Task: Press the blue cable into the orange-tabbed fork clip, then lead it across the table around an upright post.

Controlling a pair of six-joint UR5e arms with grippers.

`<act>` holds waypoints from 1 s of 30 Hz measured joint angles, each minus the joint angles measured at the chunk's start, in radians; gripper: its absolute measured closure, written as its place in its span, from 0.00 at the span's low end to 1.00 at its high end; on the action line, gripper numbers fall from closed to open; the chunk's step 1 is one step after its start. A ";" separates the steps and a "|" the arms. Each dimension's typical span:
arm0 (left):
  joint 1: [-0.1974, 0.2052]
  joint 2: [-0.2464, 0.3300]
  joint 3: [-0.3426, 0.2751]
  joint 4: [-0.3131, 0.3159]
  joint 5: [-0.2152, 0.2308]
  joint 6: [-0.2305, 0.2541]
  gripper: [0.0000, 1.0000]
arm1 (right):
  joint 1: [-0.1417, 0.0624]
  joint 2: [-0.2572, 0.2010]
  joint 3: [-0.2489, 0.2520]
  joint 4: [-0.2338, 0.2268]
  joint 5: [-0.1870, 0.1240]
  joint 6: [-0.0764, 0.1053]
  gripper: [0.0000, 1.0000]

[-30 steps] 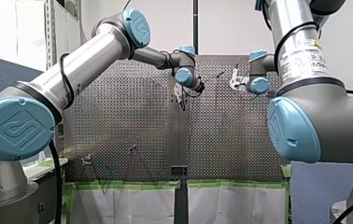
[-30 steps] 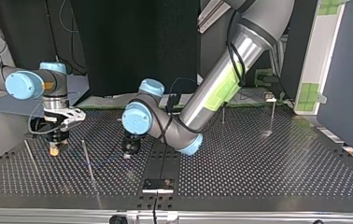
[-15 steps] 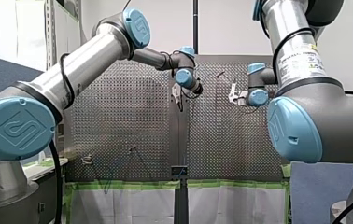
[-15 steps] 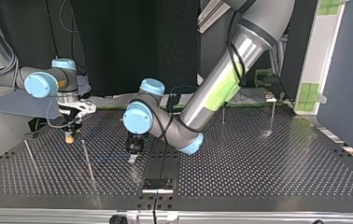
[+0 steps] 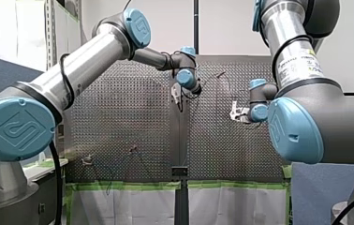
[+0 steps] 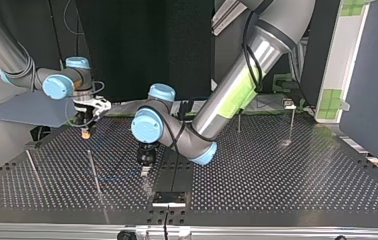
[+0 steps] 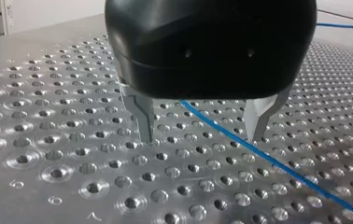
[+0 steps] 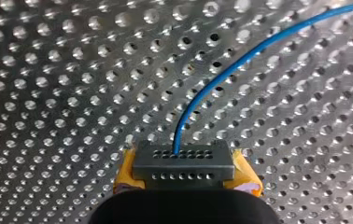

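Blue cable (image 7: pixel 277 163) lies flat on the perforated table (image 7: pixel 48 140) and runs between the fingers (image 7: pixel 142 114) of my left gripper (image 7: pixel 201 135), then on past them. Those metal fingers are spread wide with nothing held. Their tips are nearly down on the table, and the cable sits nearer one tip than the other.

My right gripper (image 8: pixel 184 161), yellow pads showing, is closed on a grey block with holes; the cable leaves the block ahead and curves off across the table. In the top view the right gripper hangs at upper left and the left gripper sits low at centre. A thin upright post (image 6: pixel 93 170) stands at lower left, left of the left gripper. I cannot pick out the orange-tabbed fork clip in any view, so I can't say if the cable is seated.

Likely risks:
- The left tips are so close to the table that a further drop or a sideways drag could scrape it or catch a hole.
- The cable is off-centre and flat on the table, so closing may shove it aside or ride over it. That would be a missed pinch.
- If the left clamps while the right pulls, the thin cable could slip through the left fingers. It could also go taut and pop out of a clip.
- The loose curve between the grippers could pass the wrong side of the post or snag on it.
- The arms work near each other, so the wrists could bump.
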 joint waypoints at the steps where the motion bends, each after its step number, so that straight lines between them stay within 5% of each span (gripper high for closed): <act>1: -0.001 0.000 0.000 0.000 0.000 -0.002 0.05 | 0.000 0.002 0.001 -0.003 0.000 -0.002 1.00; 17: -0.026 0.000 0.000 -0.006 0.067 -0.047 0.07 | -0.019 0.049 0.003 -0.042 -0.001 -0.015 1.00; 30: -0.054 0.000 0.000 0.083 -0.032 -0.110 0.07 | -0.060 0.100 0.003 -0.067 -0.006 -0.021 1.00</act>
